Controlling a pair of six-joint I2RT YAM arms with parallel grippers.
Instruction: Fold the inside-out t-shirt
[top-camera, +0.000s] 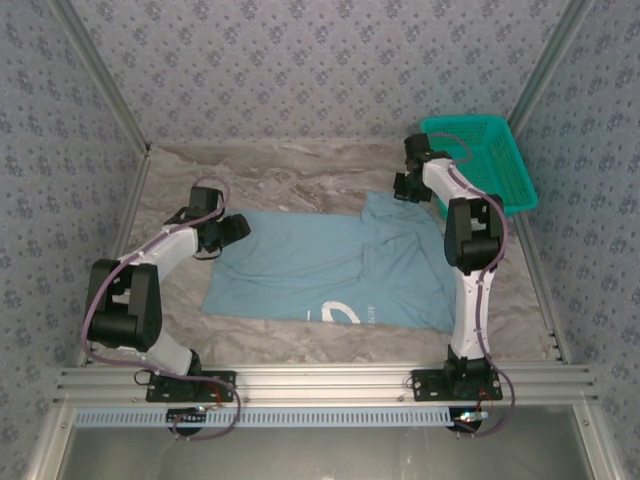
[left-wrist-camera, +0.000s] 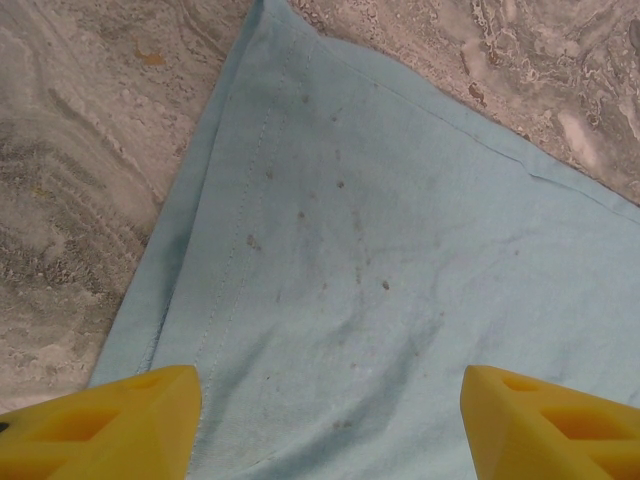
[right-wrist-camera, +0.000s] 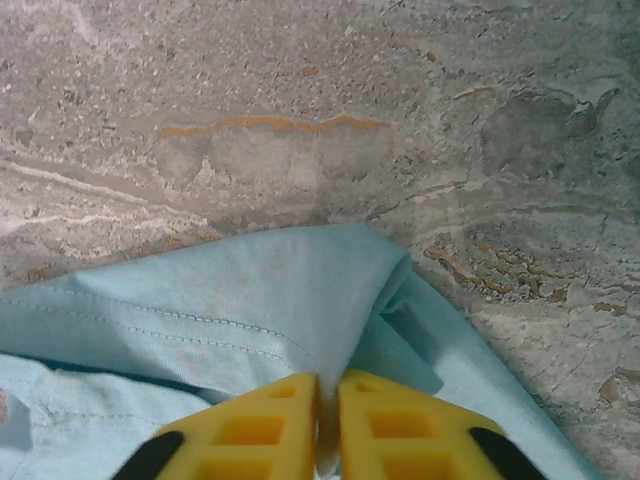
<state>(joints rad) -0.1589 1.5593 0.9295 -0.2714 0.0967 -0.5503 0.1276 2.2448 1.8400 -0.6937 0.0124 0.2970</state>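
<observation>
Marble table (top-camera: 300, 165) bears t-shirt (top-camera: 330, 265) near teal basket (top-camera: 495, 150).

No legible text (t-shirt (top-camera: 300, 265) print unreadable)

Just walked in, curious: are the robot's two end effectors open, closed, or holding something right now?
Left end effector: open, holding nothing, above the light-blue t-shirt.
Right end effector: closed on a fold of the t-shirt.

The right arm (top-camera: 468, 300) hides the t-shirt's (top-camera: 300, 270) right edge; print (top-camera: 340, 314) unreadable.
</observation>
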